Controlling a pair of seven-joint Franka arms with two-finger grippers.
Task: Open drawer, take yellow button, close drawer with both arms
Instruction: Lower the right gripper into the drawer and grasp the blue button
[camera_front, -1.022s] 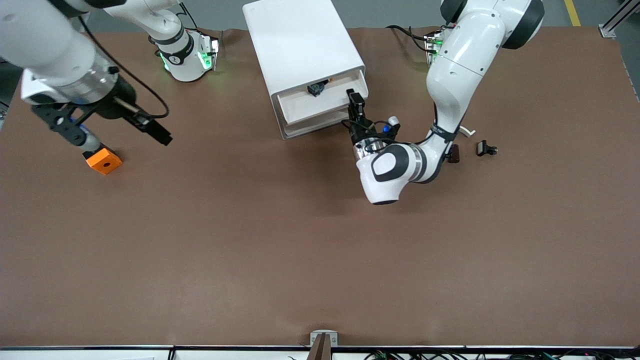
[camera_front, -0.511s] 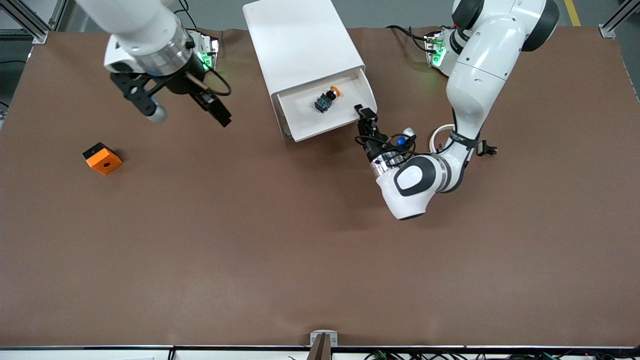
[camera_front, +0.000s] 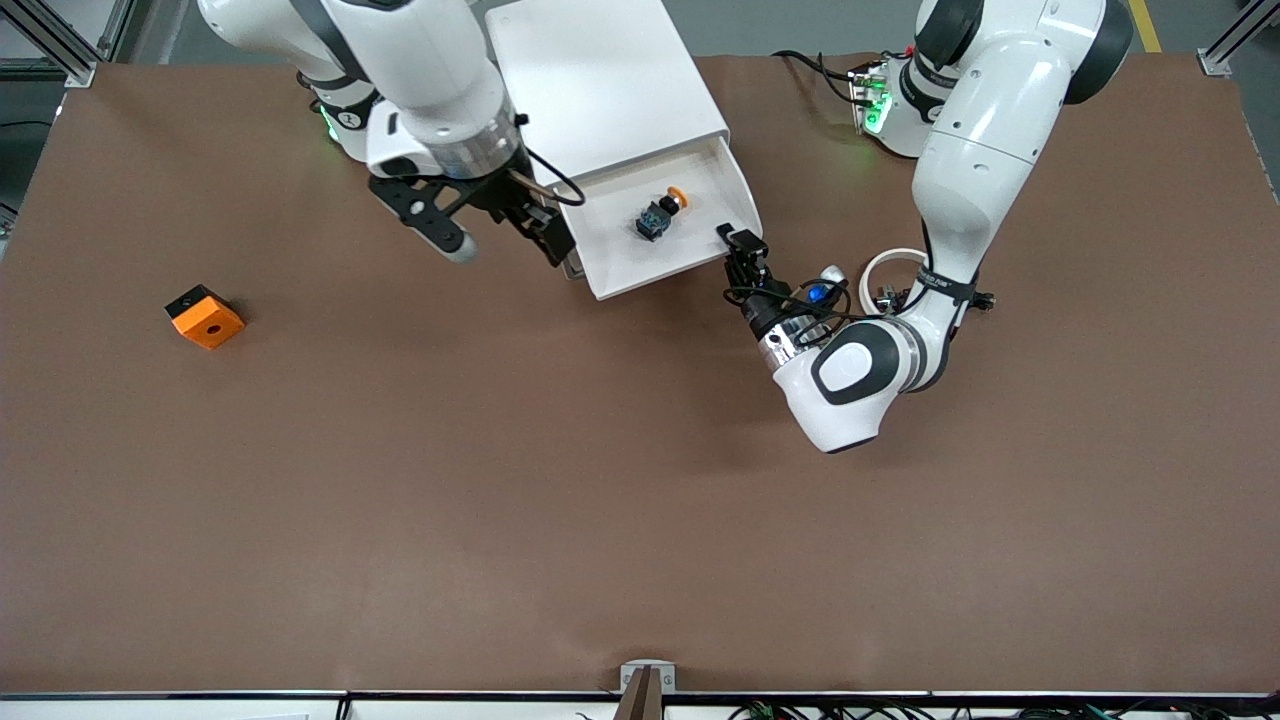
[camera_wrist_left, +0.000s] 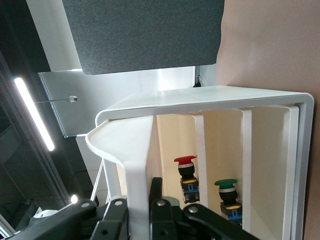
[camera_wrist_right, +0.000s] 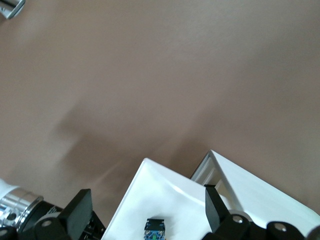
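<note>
Brown table (camera_front: 600, 500), white cabinet (camera_front: 600, 90) at the robots' edge — drawer (camera_front: 620, 275) pulled out, button (camera_front: 660, 215) lying inside. Left gripper (camera_front: 742, 243) clamped on drawer's front lip at the corner toward left arm's end. Right gripper (camera_front: 505, 240) hovers over drawer's other corner, jaws wide, holding nothing. Orange block (camera_front: 205, 317) sits well apart, toward right arm's end.

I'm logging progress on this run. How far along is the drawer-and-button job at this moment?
Done: the drawer is pulled out, the left gripper shut on its front edge. In hand: the right gripper, open, hangs at the drawer's end toward the right arm, not yet over the button, which lies inside. Left: grasp the button, lift it out, close the drawer.
</note>
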